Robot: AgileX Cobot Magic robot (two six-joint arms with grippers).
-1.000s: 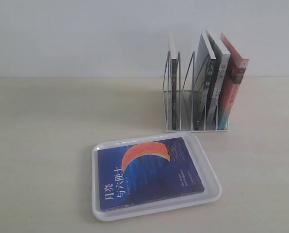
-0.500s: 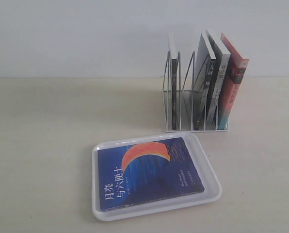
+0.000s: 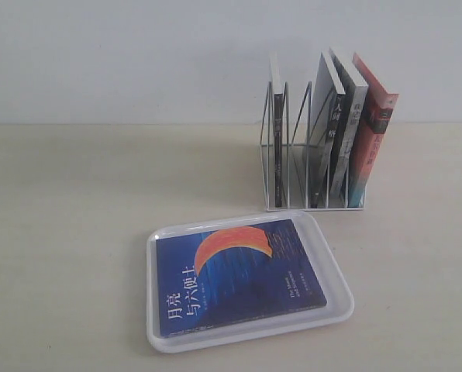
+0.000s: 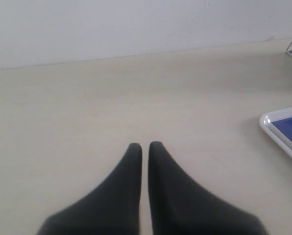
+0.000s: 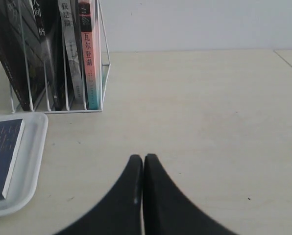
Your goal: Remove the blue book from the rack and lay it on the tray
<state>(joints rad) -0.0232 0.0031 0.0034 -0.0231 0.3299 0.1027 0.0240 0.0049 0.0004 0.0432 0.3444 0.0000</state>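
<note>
The blue book [image 3: 239,275] lies flat, cover up, in the tray [image 3: 151,287], at about 7 o'clock from the rack [image 3: 287,147] in the exterior view, while the left gripper [image 4: 145,147] and right gripper [image 5: 143,159] hover over the table [image 3: 76,232], jaws pinched nearly together, holding nothing.

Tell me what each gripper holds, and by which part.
Nothing. The left gripper and the right gripper are both shut and empty; the blue book lies flat on the tray.
</note>
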